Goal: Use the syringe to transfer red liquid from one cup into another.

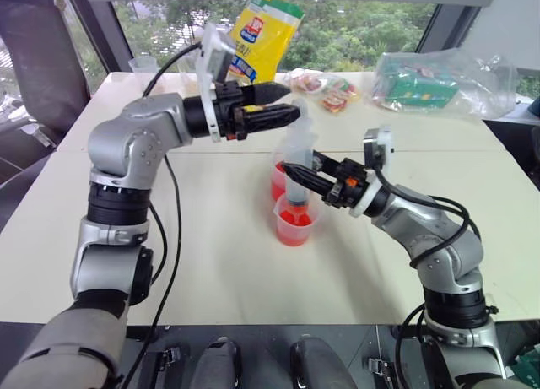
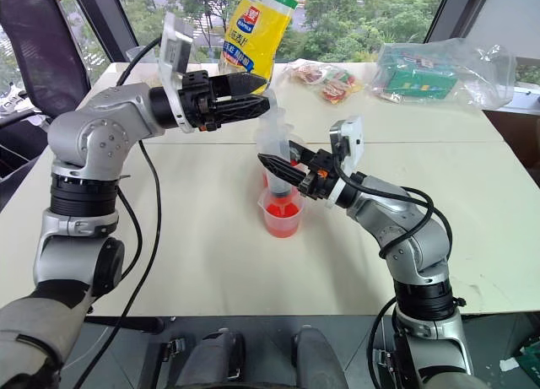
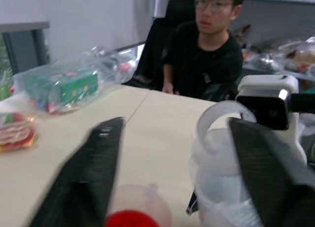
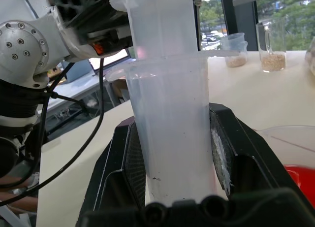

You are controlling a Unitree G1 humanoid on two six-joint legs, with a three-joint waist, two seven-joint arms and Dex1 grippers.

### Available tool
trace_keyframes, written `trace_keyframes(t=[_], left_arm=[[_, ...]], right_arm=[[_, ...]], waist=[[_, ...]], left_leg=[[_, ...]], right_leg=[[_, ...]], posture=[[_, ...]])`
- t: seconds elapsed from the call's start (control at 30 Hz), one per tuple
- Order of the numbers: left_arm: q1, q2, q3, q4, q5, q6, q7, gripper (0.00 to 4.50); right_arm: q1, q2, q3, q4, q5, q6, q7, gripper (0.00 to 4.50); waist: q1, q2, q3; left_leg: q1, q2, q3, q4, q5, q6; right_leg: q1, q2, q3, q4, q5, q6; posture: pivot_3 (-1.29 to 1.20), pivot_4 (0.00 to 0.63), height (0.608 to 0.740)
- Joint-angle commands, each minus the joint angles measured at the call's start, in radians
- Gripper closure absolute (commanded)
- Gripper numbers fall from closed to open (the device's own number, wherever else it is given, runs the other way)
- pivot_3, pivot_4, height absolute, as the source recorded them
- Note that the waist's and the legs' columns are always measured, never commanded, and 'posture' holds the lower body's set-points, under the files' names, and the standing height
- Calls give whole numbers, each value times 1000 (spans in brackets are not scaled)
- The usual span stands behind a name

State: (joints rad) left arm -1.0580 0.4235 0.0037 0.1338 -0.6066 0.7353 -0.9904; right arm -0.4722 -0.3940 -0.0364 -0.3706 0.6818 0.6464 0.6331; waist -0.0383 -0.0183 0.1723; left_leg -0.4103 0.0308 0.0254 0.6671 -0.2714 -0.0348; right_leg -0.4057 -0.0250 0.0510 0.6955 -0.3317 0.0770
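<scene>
At the middle of the pale counter (image 1: 211,262) stand two clear cups with red liquid (image 1: 293,218) in them: one cup (image 1: 294,219) nearer the robot, and another (image 1: 278,180) just behind it, touching or nearly so. One syringe (image 1: 297,165) stands upright over them, its orange-red tip down in the nearer cup and its white plunger rising above the wide flange. The right hand (image 1: 297,170) reaches in from the right and pinches the syringe's barrel between its two black fingers (image 4: 128,158), pressed tight against the clear plastic on either side. The left hand (image 1: 278,102) comes in level from the left at the height of the plunger's top; its two fingers (image 3: 93,163) stand apart with the plunger head beside one of them, and I cannot tell whether they touch it.

Along the far edge of the counter lie one yellow bag (image 1: 263,30), standing upright, a couple of small snack packets (image 1: 325,89), and one clear plastic bag with a green box inside (image 1: 439,81). Two small clear cups with beige contents (image 4: 273,52) stand well apart from the red ones. One person in a black shirt (image 3: 209,54) sits at the counter's side.
</scene>
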Motion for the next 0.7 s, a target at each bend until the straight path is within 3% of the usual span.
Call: trace_keyframes(t=[0.03, 0.1, 0.4, 0.7], left_arm=[[-22, -12, -15, -5, 15, -26, -7, 3381], [-23, -21, -15, -7, 11, -24, -11, 4460], [19, 5, -36, -85, -31, 37, -75, 4460], [74, 12, -85, -114, 19, 10, -75, 4460]], right_arm=[[-23, -4, -9, -52, 17, -12, 2, 3052], [-24, -6, -9, -54, 20, -9, 0, 3052], [-40, -6, -21, -59, 37, -3, -14, 3052], [-95, -1, -38, -49, 48, 2, -24, 3052]], waist=[[-3, 0, 0], [-3, 0, 0], [-3, 0, 0], [-3, 0, 0]], left_leg=[[0, 0, 0, 0, 0, 0], [0, 0, 0, 0, 0, 0], [0, 0, 0, 0, 0, 0], [0, 0, 0, 0, 0, 0]], right_leg=[[0, 0, 0, 0, 0, 0], [0, 0, 0, 0, 0, 0], [0, 0, 0, 0, 0, 0], [0, 0, 0, 0, 0, 0]], posture=[[0, 150, 740], [0, 150, 740], [0, 150, 740], [0, 150, 740]])
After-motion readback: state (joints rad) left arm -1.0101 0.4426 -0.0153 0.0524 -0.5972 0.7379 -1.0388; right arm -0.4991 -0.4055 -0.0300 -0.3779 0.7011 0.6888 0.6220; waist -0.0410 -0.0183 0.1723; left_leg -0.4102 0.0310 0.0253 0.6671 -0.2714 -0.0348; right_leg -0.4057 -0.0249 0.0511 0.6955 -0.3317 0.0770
